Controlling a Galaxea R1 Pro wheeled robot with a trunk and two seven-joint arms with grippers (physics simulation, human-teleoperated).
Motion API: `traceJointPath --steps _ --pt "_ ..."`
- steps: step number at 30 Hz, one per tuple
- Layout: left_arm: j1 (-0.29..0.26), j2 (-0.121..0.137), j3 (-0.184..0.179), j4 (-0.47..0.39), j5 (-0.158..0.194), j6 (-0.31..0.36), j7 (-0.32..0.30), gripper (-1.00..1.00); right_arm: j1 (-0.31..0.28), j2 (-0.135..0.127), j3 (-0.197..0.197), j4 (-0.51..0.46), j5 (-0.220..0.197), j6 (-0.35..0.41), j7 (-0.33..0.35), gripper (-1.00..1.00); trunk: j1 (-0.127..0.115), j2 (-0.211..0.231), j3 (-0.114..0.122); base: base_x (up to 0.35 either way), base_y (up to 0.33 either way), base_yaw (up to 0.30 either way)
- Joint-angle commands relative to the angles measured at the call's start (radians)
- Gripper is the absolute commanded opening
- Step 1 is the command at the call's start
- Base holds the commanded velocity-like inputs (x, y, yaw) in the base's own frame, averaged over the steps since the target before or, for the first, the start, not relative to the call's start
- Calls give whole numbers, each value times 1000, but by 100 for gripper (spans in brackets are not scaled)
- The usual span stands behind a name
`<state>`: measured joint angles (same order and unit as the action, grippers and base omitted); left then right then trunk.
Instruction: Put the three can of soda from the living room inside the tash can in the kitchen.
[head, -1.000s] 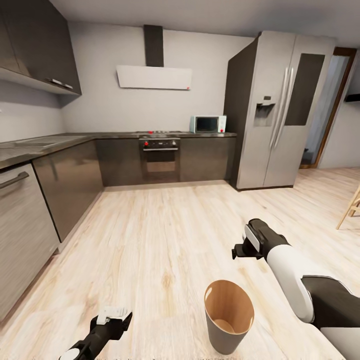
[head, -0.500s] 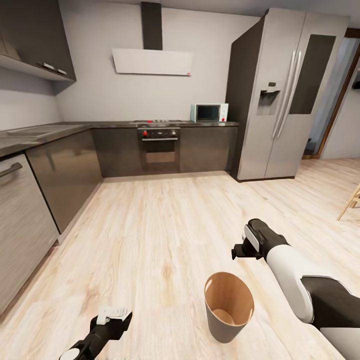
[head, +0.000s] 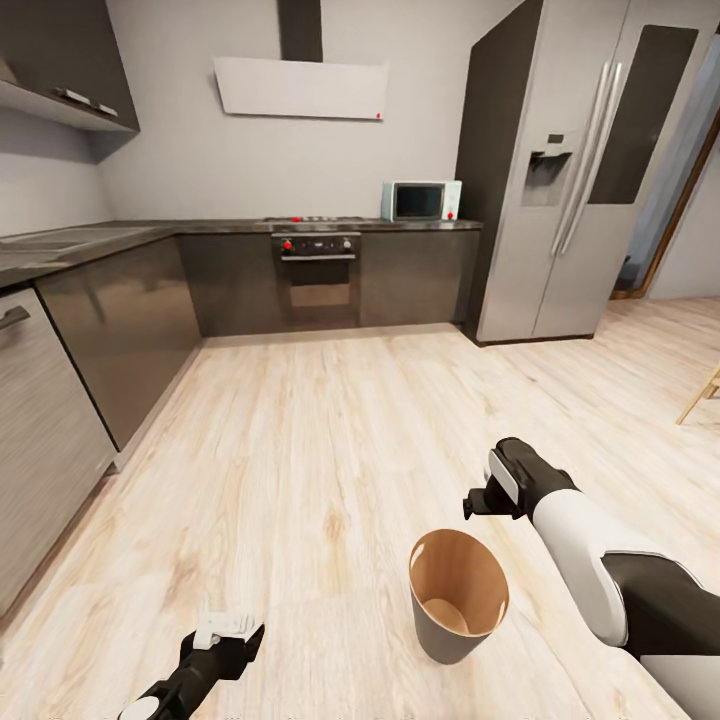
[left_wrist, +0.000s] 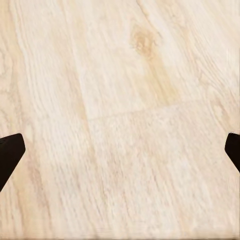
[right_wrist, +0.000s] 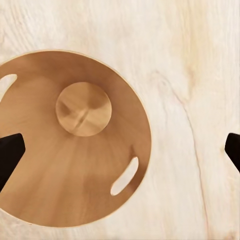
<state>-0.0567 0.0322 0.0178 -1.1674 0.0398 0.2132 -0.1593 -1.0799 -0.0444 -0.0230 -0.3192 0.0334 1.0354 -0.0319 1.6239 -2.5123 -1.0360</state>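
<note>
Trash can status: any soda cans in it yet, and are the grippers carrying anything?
Nothing looks done: the trash can shows a bare wooden bottom. Nothing is in hand: the left gripper and right gripper are open with only floor or the trash can between their fingers. All three cans remain to be fetched.

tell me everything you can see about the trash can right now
The trash can is a small round bucket that tapers toward its base, grey outside and wood-toned brown inside. It stands upright on the light wood floor of the kitchen, between the two arms. The right wrist view looks down into it: a flat round bottom, slot-shaped handle cutouts in the wall, and no cans inside. Nothing but the floor touches it.
</note>
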Motion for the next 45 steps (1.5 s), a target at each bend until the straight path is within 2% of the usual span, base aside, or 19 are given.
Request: traceJointPath --steps 1,42,45 --pt "0 0 0 0 0 0 0 100 0 0 0 0 0 0 0 100 0 0 -4 0 0 0" --pt "0 0 -1 -2 3 0 1 100 0 -13 -1 1 1 0 2 100 19 -10 -163 0 0 0" --pt "0 0 -1 -2 4 0 1 100 0 -12 0 1 1 0 2 100 19 -10 -163 0 0 0"
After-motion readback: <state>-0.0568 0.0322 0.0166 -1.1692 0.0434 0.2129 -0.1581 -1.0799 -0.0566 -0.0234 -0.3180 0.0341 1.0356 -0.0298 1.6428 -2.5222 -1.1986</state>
